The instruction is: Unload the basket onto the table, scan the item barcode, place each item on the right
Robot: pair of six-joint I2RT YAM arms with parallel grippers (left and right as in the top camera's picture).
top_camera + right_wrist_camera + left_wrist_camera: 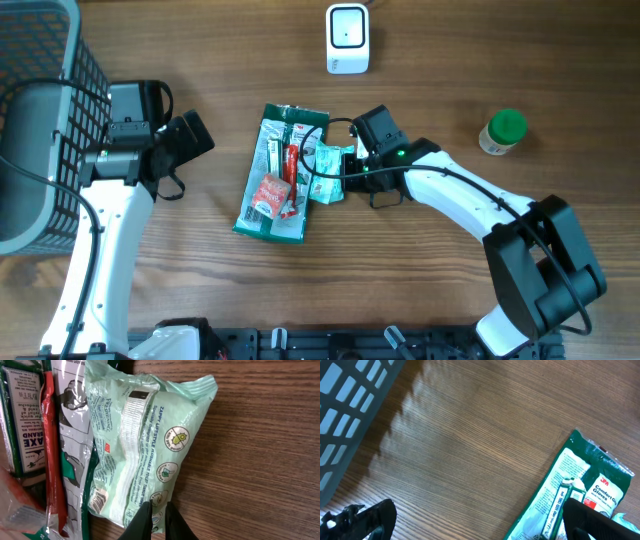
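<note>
I judged the step in hand to be the pick-up. The right gripper sat at the near edge of the pale green soft plastic pack of wipes, its fingers drawn almost together with only a sliver between them. I could not tell whether they pinched the film or merely touched it. The pack lay flat on the brown wooden table, one side touching the dark green flat packet of gloves, which carried a red sachet.

The white rounded scanner box with a dark window stood well apart, at the far edge. As I saw it, the next move called for a sure hold on the pack. It then had to be lifted clear without dragging the gloves packet along, carried to the scanner and turned so the barcode faced the window. I could not pick out the barcode in the print with any certainty.

The left gripper hung with its fingers spread wide, holding nothing, just beside the grey mesh plastic basket. I saw nothing in the part of the basket that showed. A small jar with a green cap stood closed off to the right, its contents hidden.
</note>
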